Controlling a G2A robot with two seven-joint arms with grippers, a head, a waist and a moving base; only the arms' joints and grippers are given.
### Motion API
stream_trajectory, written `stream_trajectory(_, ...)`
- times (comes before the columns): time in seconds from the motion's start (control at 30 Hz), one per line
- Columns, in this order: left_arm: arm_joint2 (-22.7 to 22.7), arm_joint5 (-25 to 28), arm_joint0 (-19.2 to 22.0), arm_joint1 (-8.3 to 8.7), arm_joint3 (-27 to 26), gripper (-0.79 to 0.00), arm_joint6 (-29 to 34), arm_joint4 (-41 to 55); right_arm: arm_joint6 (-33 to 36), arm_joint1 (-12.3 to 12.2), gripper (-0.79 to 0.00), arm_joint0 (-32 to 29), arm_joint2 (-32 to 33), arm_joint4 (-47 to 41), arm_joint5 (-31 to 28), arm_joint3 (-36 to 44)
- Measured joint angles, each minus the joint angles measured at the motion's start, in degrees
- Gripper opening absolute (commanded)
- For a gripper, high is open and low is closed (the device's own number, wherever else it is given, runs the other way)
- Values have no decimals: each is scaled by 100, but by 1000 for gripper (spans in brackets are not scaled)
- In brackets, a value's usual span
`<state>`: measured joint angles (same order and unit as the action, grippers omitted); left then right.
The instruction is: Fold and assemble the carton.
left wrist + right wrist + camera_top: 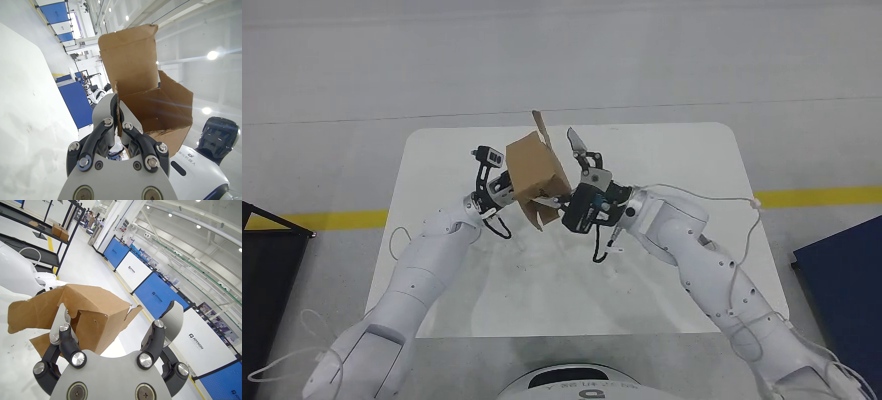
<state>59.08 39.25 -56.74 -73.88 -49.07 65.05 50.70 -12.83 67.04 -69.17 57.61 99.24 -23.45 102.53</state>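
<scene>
The brown carton (535, 168) is held up above the white table (662, 270), partly formed, with an open mouth and a tall flap (128, 60) standing up. My left gripper (504, 186) is shut on the edge of one carton wall (117, 111), the cardboard pinched between its pads. My right gripper (564, 172) is open on the carton's other side. In the right wrist view, one of its fingers (61, 315) lies against the carton (94, 313) by a torn flap, and the other finger (174, 311) stands free in the air.
The table's far edge lies just beyond the carton. A dark rack (262, 250) stands off the table's left side and a blue panel (842, 270) off its right. A thin cable (747, 235) loops over the right arm.
</scene>
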Motion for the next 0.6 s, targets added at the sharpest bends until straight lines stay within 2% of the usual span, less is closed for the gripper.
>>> stream_trajectory(0.17, 29, -14, -4, -13, 22, -785, 14, -14, -55, 3, 0, -14, 19, -56, -70, 20)
stream_trajectory(0.37, 195, -202, -25, -29, 77, -785, 204, 410, -543, -64, 0, -135, 405, -517, -478, 6)
stream_trajectory(0.5, 323, -280, -9, -27, 116, -785, 280, 457, -903, -124, 0, -216, 687, -815, -919, -111)
stream_trajectory(0.6, 385, -302, -18, -38, 94, -785, 302, 481, -860, -171, 0, -105, 802, -737, -1392, -387)
